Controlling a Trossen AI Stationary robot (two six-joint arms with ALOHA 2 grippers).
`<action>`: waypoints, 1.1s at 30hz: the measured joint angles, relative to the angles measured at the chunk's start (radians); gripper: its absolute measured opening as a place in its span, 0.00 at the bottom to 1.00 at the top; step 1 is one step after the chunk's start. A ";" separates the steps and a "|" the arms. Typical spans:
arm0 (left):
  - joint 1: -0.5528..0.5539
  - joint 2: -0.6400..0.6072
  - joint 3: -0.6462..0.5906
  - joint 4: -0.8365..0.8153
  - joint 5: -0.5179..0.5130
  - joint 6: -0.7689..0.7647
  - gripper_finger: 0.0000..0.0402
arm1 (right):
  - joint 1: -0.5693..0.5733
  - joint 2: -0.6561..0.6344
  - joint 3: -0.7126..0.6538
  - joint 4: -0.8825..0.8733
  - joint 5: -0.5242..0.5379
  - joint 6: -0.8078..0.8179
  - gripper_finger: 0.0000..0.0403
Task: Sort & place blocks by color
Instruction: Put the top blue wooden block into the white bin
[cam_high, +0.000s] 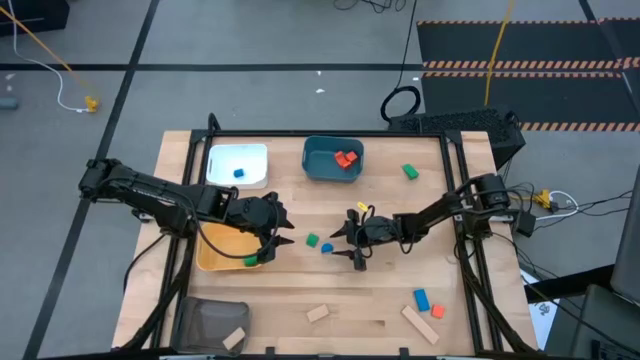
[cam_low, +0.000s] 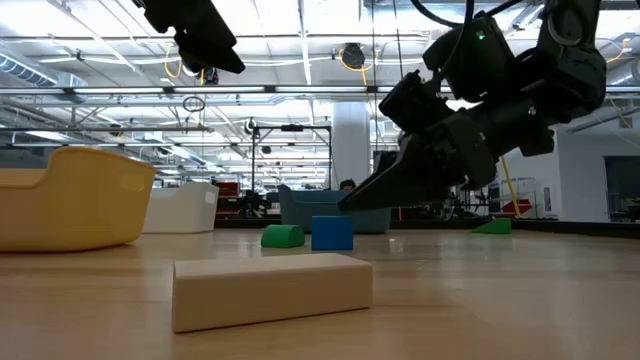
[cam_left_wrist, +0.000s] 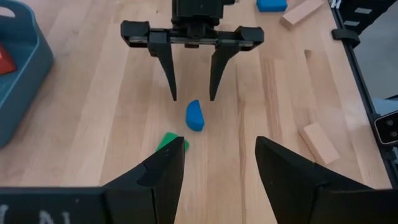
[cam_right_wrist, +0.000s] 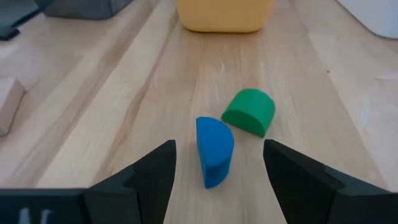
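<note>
Lying mid-table: one blue block (cam_right_wrist: 214, 151); one green block (cam_right_wrist: 250, 111)

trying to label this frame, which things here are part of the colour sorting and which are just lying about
Part of the job:
- blue block between the open fingers of the right tool
- green block beside it
- red blocks in the teal tray
- white tray, yellow tray

Lying about:
- cable loop on the floor
</note>
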 joint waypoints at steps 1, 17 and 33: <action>0.000 0.000 0.000 0.000 0.000 0.005 0.49 | 0.000 0.008 0.000 0.006 0.000 0.000 0.58; 0.001 0.000 0.000 0.004 -0.011 0.001 0.49 | 0.000 0.135 0.000 0.181 0.002 -0.026 0.58; 0.001 0.000 0.000 0.012 -0.060 -0.016 0.49 | -0.007 0.137 0.018 0.202 0.003 -0.053 0.58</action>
